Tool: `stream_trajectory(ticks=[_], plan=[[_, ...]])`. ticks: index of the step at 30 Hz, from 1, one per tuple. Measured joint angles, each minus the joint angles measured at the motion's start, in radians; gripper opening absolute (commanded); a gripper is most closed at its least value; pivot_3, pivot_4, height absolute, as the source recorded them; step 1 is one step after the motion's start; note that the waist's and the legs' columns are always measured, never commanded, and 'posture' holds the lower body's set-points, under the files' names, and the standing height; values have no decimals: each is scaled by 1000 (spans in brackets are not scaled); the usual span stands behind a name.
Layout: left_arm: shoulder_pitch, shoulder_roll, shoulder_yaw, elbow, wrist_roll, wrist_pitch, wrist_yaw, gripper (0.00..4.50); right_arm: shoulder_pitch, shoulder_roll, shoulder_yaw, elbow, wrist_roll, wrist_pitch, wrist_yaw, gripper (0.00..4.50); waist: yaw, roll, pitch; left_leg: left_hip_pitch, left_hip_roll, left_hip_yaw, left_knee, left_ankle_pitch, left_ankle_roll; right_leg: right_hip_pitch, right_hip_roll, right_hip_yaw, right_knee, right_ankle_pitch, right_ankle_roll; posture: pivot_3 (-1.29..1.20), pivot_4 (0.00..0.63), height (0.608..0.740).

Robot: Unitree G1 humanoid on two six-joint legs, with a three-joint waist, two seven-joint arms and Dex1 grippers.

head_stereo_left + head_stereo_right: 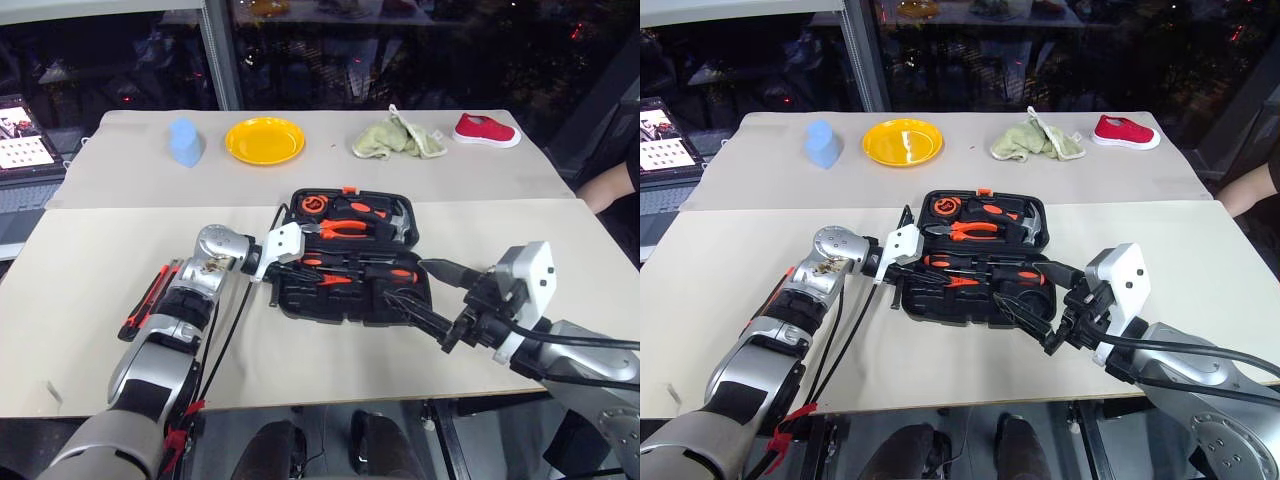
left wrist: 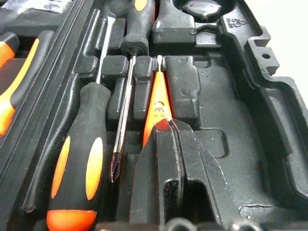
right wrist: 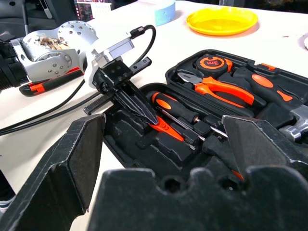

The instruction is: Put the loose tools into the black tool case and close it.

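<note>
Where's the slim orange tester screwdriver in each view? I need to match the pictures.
Left eye: slim orange tester screwdriver in black tool case's near half.
Right eye: same recess.
Left wrist: straight ahead of the jaws.
Right wrist: at the left gripper's tip.
Landmark: black-orange screwdriver alongside it.

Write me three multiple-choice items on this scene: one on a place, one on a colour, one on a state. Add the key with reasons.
1. Where does the utility knife lie relative to the black tool case?
A. inside it
B. on the table, to its left
C. on its lid

2. What colour is the plate?
A. yellow
B. blue
C. red

3. In what state is the black tool case?
A. shut and latched
B. open
C. upside down

Key: 1 B, the knife lies on the tabletop beside the left arm; 2 A, the plate at the far side is yellow; 3 B, both halves lie spread with tools showing in the recesses.
</note>
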Motion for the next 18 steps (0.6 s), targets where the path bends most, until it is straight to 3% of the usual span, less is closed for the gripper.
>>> stream_trajectory(ticks=[4,8,18], plan=[[164,68,127,5,21,-10,50,4446,-41,-2,53,41,-31,0,95,4500,20,0,0,1,0,0,0,-3,-6,0,-3,-4,0,0,0,0,150,740],[203,84,146,-24,22,23,100,4446,-60,24,91,59,-66,-2,139,4500,39,0,1,3,0,-1,1,-5,-9,2,-5,-8,0,0,0,0,150,740],[62,235,-108,-105,-13,357,152,4446,-22,100,120,48,-171,-23,139,4500,23,0,1,3,-1,-1,-3,-2,-12,2,1,-8,1,-1,-2,0,150,740]])
